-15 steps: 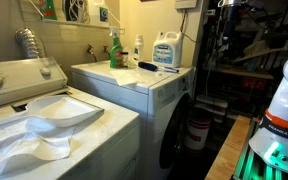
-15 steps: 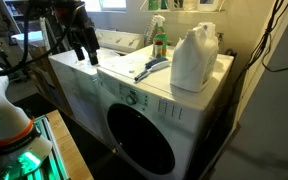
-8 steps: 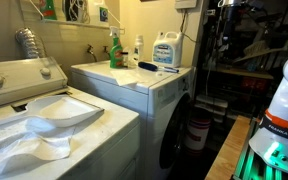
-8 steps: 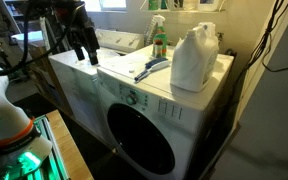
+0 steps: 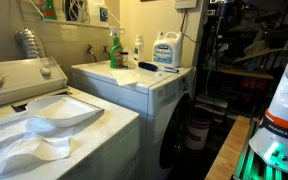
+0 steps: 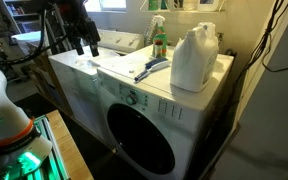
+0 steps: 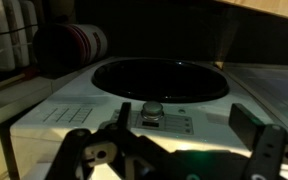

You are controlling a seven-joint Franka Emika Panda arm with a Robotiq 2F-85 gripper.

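Two white laundry machines are set side by side against the wall: a top-loading washer (image 5: 14,100), draped with white cloth (image 5: 44,125), and a front-loading washer (image 6: 199,115). In an exterior view the gripper (image 6: 87,45) is seen raised near the front-loading washer's upper left corner, touching nothing. In the wrist view the gripper (image 7: 174,160) is shown released, its fingers (image 7: 84,150) spread wide with nothing held between them. Beyond them the washer's knob (image 7: 152,108) and dark round door (image 7: 159,80) are framed, so this machine is the thing nearest the tool. The washer's top is crowded by a large white jug (image 6: 194,60), a green spray bottle (image 6: 159,40) and what looks like a brush (image 6: 149,68), all well apart from the gripper. A bucket (image 5: 196,132) is stood on the floor beside the machine's front. A dark banded cylinder (image 7: 69,45) is seen at the wrist view's upper left; it is the bucket.
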